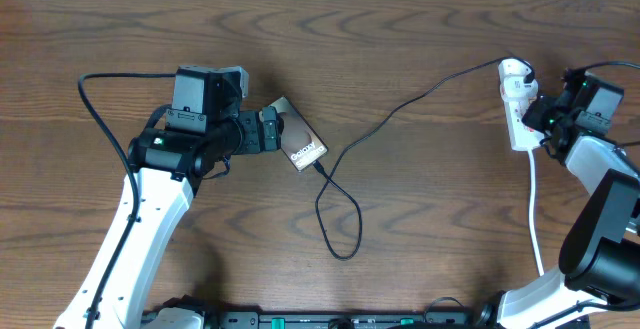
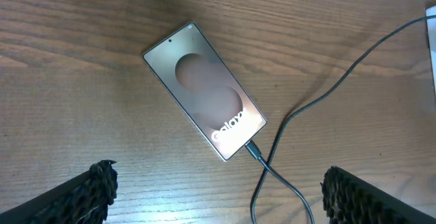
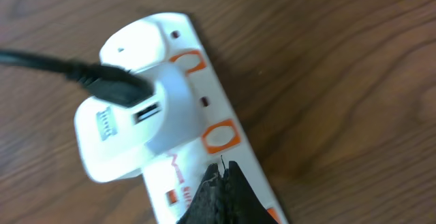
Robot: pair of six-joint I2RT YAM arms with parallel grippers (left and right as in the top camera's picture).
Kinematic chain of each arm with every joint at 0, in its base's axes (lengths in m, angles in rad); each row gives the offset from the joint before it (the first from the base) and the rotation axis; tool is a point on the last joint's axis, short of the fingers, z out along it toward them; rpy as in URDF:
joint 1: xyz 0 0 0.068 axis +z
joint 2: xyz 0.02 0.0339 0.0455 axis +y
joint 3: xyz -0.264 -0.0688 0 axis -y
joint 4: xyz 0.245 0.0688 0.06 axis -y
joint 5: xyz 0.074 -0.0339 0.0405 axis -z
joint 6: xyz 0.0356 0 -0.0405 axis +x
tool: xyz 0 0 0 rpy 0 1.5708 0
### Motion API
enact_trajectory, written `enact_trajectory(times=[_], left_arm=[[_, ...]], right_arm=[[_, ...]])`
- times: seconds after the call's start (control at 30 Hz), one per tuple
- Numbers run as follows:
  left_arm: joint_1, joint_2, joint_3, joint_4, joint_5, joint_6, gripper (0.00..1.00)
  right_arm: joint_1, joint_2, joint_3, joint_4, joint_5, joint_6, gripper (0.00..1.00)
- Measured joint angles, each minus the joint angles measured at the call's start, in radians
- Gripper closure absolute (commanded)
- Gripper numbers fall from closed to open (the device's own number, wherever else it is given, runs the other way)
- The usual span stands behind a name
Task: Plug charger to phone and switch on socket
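Observation:
The grey-brown phone (image 1: pixel 296 136) lies flat on the table, also in the left wrist view (image 2: pixel 204 100). The black charger cable (image 1: pixel 400 110) runs from the socket and loops to the phone; its connector (image 2: pixel 253 150) sits in the phone's lower end. My left gripper (image 2: pixel 218 190) is open above the table just short of the phone, holding nothing. The white socket strip (image 1: pixel 520 109) lies at the right, with a white adapter (image 3: pixel 133 132) plugged in. My right gripper (image 3: pixel 221 180) is shut, its tips over the strip's top face (image 3: pixel 231 115) near an orange mark.
The socket's white lead (image 1: pixel 533 204) runs toward the front edge. The cable loop (image 1: pixel 340 219) lies on the wooden table (image 1: pixel 430 219) in the middle front. Each arm's body stands at its side.

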Motion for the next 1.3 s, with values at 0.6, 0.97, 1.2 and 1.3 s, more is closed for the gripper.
enact_trajectory(times=[0.6, 0.97, 1.2, 1.3], left_arm=[[0.000, 0.000, 0.000, 0.000, 0.000, 0.000, 0.02], [0.000, 0.000, 0.000, 0.000, 0.000, 0.000, 0.02], [0.000, 0.000, 0.000, 0.000, 0.000, 0.000, 0.02], [0.000, 0.000, 0.000, 0.000, 0.000, 0.000, 0.02]], right_arm=[[-0.016, 0.032, 0.001, 0.126, -0.043, -0.012, 0.99], [-0.016, 0.104, 0.039, 0.126, -0.083, -0.012, 0.99], [-0.020, 0.138, 0.083, 0.127, -0.098, -0.011, 0.99], [-0.020, 0.161, 0.088, 0.136, -0.101, -0.011, 0.99]])
